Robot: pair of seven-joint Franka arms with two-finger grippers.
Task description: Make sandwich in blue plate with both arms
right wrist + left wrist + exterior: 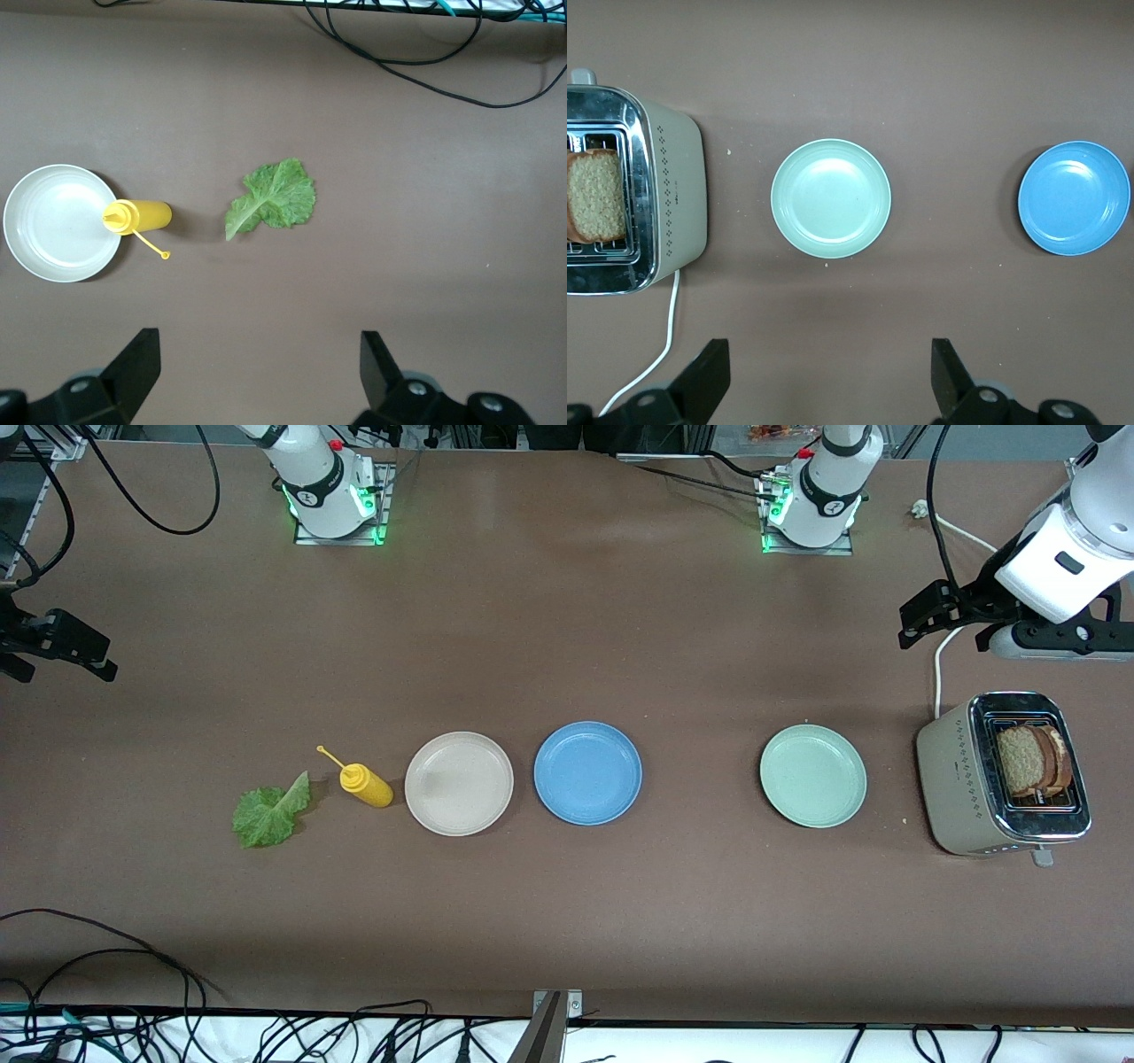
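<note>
The blue plate lies empty mid-table between a beige and a pale green plate; it also shows in the left wrist view. Two bread slices stand in the toaster's slots, also seen in the left wrist view. The lettuce leaf lies flat toward the right arm's end, and shows in the right wrist view. My left gripper hangs open and empty above the table near the toaster. My right gripper hangs open and empty at the table's other end.
A beige toaster with a white cord stands at the left arm's end. A pale green plate lies between it and the blue plate. A beige plate and a lying yellow squeeze bottle sit between the blue plate and the lettuce.
</note>
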